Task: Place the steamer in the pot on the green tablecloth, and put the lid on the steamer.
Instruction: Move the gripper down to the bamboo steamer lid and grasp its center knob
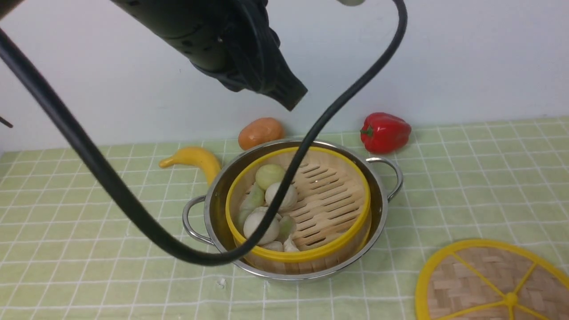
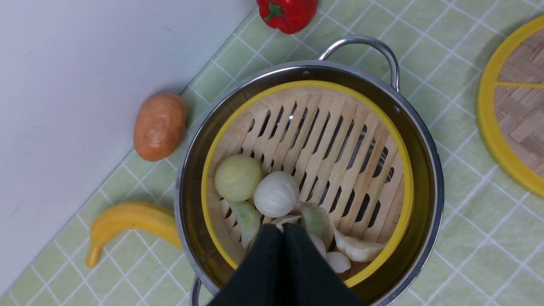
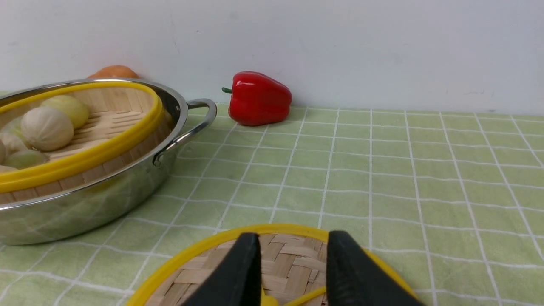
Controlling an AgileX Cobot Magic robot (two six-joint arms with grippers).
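The steamer (image 1: 329, 195) sits inside the pot (image 2: 425, 178), with the left gripper (image 2: 282, 227) clenched empty above it. Right of the pot, the right gripper (image 3: 293, 238) hovers parted over the lid (image 1: 480, 284).

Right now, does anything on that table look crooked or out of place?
Only slightly. The buns are all heaped on the left side of the steamer, leaving half its slatted floor bare. The lid lies flat on the green tablecloth, apart from the pot.
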